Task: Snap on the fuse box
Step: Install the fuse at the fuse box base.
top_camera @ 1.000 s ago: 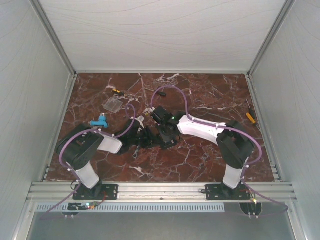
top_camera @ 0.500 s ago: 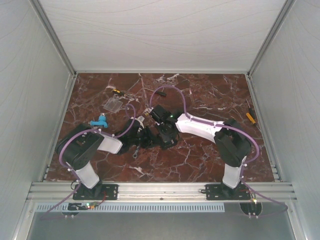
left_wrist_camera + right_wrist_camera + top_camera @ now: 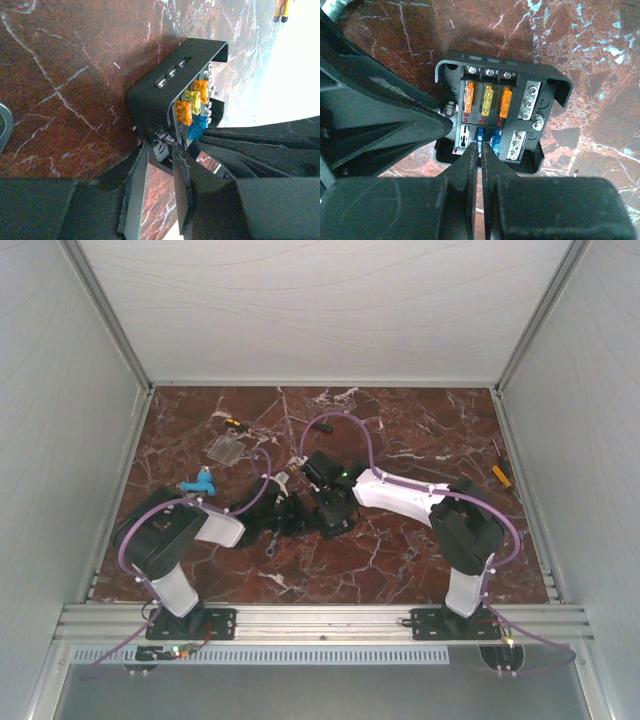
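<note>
Hiding fuse box (image 3: 547, 107) edge: right tool (image 3: 480, 143)

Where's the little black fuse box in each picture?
Top external: fuse box just below the middle, mostly hidden.
Left wrist: right of centre, seen from its side.
Right wrist: in the centre, open face showing.
Shared landmark: the yellow fuse between two orange fuses, seen in both wrist views.
</note>
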Controlling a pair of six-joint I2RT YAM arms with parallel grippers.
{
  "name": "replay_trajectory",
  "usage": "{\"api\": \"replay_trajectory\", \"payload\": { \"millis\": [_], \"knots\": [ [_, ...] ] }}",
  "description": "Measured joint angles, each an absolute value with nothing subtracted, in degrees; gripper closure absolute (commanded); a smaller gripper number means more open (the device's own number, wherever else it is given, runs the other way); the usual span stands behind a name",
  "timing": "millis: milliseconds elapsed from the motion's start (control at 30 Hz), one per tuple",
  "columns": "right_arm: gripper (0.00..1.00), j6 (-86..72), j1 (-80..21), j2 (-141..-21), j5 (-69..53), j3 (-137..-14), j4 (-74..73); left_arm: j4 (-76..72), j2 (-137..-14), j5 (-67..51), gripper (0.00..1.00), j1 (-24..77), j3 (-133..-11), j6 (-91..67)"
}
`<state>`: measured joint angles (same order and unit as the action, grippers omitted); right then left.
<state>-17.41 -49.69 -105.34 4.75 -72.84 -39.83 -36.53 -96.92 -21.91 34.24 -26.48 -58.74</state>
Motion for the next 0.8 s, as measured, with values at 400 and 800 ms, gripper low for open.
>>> {"api": "replay_trajectory", "payload": {
  "millis": [400, 800],
  "knots": [
    [1.0, -17.21, -49.74, -106.74, 4.73, -73.12, -39.68, -36.56, -96.92, -21.91, 0.74, 34.24, -26.48, -58.74],
    [0.95, -16.51, -50.11, -104.64, 5.19, -73.47, -39.62, -37.04, -97.23, -22.11, 0.74, 34.24, -26.48, -58.83]
  ]
}}
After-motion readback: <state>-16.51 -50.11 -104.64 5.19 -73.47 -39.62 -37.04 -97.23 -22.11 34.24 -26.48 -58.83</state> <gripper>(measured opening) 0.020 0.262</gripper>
